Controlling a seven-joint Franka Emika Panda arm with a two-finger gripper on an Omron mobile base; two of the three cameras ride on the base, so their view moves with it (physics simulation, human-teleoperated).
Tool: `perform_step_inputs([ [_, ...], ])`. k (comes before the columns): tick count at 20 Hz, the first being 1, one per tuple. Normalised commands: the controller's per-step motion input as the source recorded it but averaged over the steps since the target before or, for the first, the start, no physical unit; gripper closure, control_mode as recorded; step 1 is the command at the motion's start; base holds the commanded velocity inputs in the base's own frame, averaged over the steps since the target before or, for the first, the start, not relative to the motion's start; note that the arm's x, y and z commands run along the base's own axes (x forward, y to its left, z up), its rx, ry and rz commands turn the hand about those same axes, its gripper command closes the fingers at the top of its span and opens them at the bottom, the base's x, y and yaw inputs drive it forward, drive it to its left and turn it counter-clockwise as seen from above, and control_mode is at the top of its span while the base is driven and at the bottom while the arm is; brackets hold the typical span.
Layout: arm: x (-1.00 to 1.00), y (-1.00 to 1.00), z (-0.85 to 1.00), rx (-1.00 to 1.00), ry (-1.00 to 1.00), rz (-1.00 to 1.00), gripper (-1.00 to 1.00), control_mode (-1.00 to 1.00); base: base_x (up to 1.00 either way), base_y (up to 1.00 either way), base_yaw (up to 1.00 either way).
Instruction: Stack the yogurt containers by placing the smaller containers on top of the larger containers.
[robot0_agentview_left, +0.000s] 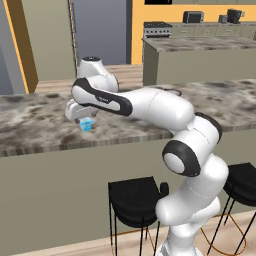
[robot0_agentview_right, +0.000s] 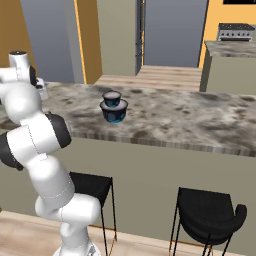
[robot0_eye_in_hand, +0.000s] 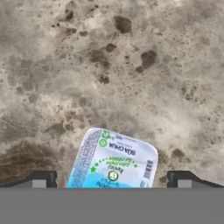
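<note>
Hand view gives us the small light-blue yogurt cup (robot0_eye_in_hand: 113, 159) at six o'clock, its pale lid facing the camera, between our two dark fingers (robot0_eye_in_hand: 42, 180), which stand wide open and grip nothing. It sits on the marbled worktop (robot0_eye_in_hand: 131, 65), slightly rotated against the line between the fingers. The lid carries green and blue print and a barcode strip down one edge; the lettering reads upside down and we cannot make out a brand with confidence.

We judge the cup light, thin-walled and easily crushed or tipped, so we would close gently on two opposite flat sides below the lid rim.

In the right base view the dark-blue round yogurt cup (robot0_agentview_right: 114, 113) stands well apart along the worktop, with what looks like another small dark cup on top.
</note>
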Motion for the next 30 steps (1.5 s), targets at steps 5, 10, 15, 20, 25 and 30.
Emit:
perform_step_inputs([
  [5, 0.0, 0.0, -0.2, 0.0, 0.0, 0.01, -1.0, -1.0, 0.0, 0.0, 0.0],
  [10, 0.0, 0.0, -0.13, 0.0, 0.0, 0.0, -1.0, -1.0, 0.0, 0.0, 0.0],
  [15, 0.0, 0.0, -0.08, 0.0, 0.0, 0.0, -1.0, -1.0, 0.0, 0.0, 0.0],
  [20, 0.0, 0.0, -0.07, 0.0, 0.0, 0.0, -1.0, -1.0, 0.0, 0.0, 0.0],
  [25, 0.0, 0.0, -0.02, 0.0, 0.0, 0.0, 1.0, -1.0, 0.0, 0.0, 0.0],
  [30, 0.0, 0.0, 0.0, 0.0, 0.0, 0.0, 1.0, -1.0, 0.0, 0.0, 0.0],
])
